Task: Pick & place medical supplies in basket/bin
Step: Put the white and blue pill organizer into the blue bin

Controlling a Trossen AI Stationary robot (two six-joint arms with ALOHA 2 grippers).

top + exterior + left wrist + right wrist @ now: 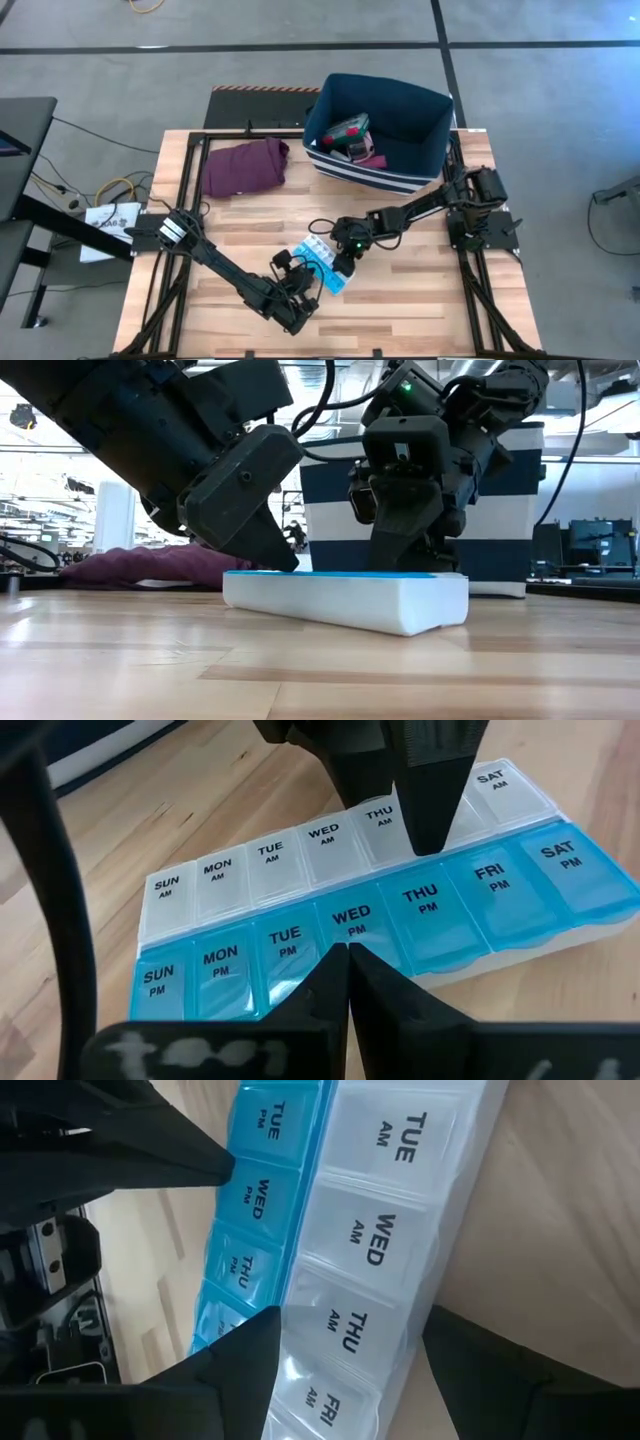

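Note:
The blue-white pill organizer (325, 265) lies flat on the wooden table near its middle front; it also shows in the low view (350, 600). My left gripper (300, 300) is shut, its tips at the blue PM row (347, 952). My right gripper (345, 255) is open and points down over the white AM row (360, 1360), one finger on either side of that row. The navy bin (380, 130) with white stripes stands at the far side, with a green item and a pink item inside. My left gripper presses its shut fingertips on the WED PM lid (352, 925), at the blue row's outer long edge. It comes slanting down from the table's near side. The organizer stays flat on the table. My right gripper has one fingertip (430, 830) down at the seam between the white and blue rows, by THU. The other finger (490, 1360) stands beyond the white row's outer edge; whether it touches, I cannot tell. The fingers point down and lie across the organizer.
A maroon cloth (245, 165) lies at the table's far left, left of the bin. The bin's striped wall (520, 510) rises right behind the organizer in the low view. Bare wood lies to the left and right of the organizer.

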